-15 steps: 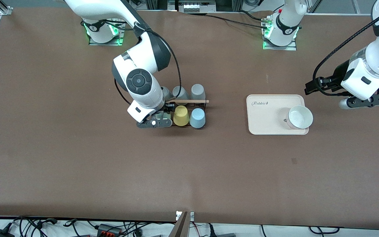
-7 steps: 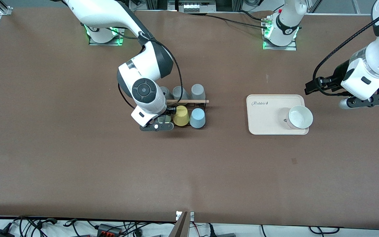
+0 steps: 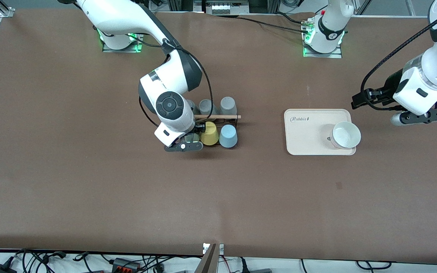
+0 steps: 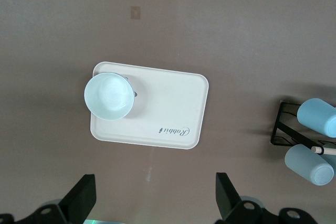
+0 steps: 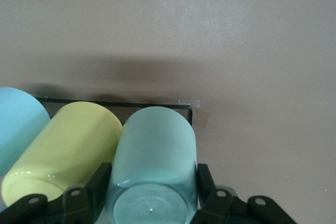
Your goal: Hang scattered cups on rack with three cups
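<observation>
My right gripper clasps the mint cup on both sides, in the rack's six o'clock row beside the yellow cup; from the front my wrist mostly hides it; the blue cup hangs there too; my left gripper waits, spread wide, near the tray

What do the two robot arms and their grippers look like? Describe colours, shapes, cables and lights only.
Both arms have glossy white rounded shells with dark grey joints, black cables alongside and green-lit bases. The right gripper and left gripper have black two-finger jaws.
</observation>
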